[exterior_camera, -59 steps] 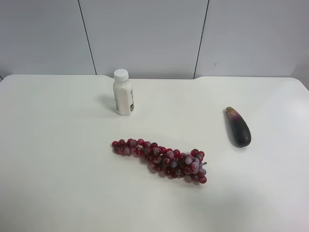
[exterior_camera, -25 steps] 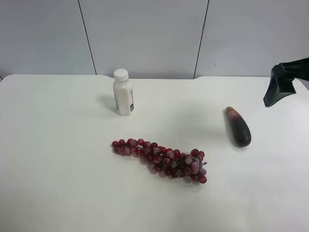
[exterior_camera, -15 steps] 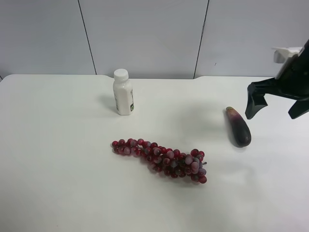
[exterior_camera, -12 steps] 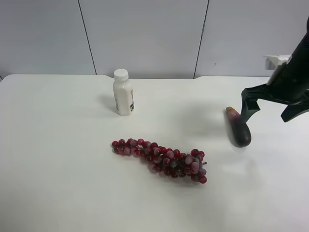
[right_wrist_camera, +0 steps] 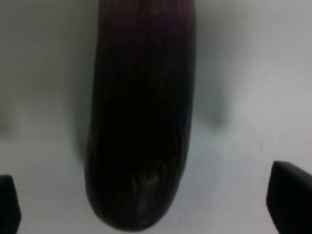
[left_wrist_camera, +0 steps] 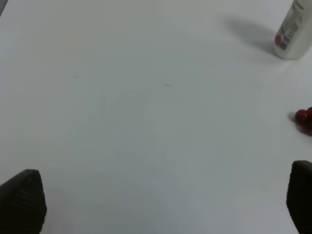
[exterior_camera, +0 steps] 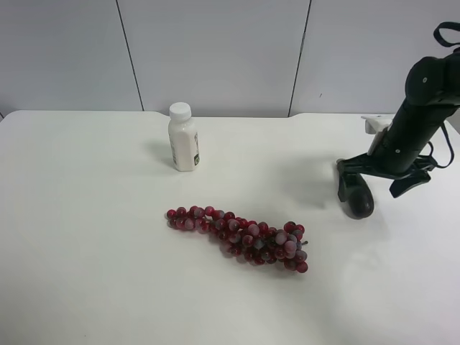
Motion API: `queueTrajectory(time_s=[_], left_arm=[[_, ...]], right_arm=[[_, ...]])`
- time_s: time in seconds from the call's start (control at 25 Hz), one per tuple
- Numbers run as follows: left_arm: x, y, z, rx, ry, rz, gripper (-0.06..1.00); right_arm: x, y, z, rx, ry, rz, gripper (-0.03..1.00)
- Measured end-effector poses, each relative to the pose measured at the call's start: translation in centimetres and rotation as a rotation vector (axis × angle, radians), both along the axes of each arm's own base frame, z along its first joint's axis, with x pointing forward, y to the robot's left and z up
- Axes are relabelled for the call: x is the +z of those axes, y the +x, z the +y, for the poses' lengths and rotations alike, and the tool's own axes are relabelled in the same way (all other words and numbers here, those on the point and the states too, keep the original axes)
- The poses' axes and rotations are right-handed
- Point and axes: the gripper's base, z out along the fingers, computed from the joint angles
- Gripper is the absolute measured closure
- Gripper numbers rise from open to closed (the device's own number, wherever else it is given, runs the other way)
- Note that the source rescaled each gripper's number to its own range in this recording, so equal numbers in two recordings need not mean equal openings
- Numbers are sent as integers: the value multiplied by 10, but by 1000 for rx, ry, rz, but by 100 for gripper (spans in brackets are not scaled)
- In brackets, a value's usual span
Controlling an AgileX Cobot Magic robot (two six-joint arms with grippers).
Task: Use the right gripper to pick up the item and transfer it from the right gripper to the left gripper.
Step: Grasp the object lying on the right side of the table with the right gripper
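Note:
The dark purple eggplant (exterior_camera: 360, 203) lies on the white table at the exterior high view's right. The right gripper (exterior_camera: 371, 187), black with a white mount, is down over it, open, with one finger on each side. In the right wrist view the eggplant (right_wrist_camera: 141, 117) fills the middle between the two spread fingertips of the right gripper (right_wrist_camera: 148, 204), which do not touch it. The left gripper (left_wrist_camera: 161, 200) is open and empty above bare table; it does not show in the exterior high view.
A white bottle (exterior_camera: 182, 137) stands at the back middle of the table (exterior_camera: 86, 215). A bunch of red grapes (exterior_camera: 241, 238) lies in front of it. Both show at the edge of the left wrist view: bottle (left_wrist_camera: 294, 30), grapes (left_wrist_camera: 304, 119).
The right arm has come in from the exterior high view's right and lowered its open gripper around the eggplant. The eggplant, bottle and grapes have not moved.

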Motion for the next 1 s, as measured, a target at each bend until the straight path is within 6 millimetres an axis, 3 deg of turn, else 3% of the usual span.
queueTrajectory(time_s=[0.2, 0.48, 0.56, 0.88, 1.0], left_arm=[[0, 0, 0, 0, 0, 0, -6], [0, 0, 0, 0, 0, 0, -6], [0, 0, 0, 0, 0, 0, -6], [0, 0, 0, 0, 0, 0, -6], [0, 0, 0, 0, 0, 0, -6]], right_arm=[[-19, 3, 0, 6, -2, 30, -3], [-31, 2, 0, 6, -3, 62, 0], [-31, 2, 0, 5, -3, 62, 12], [-31, 2, 0, 5, -3, 66, 91], [-31, 2, 0, 5, -3, 66, 96]])
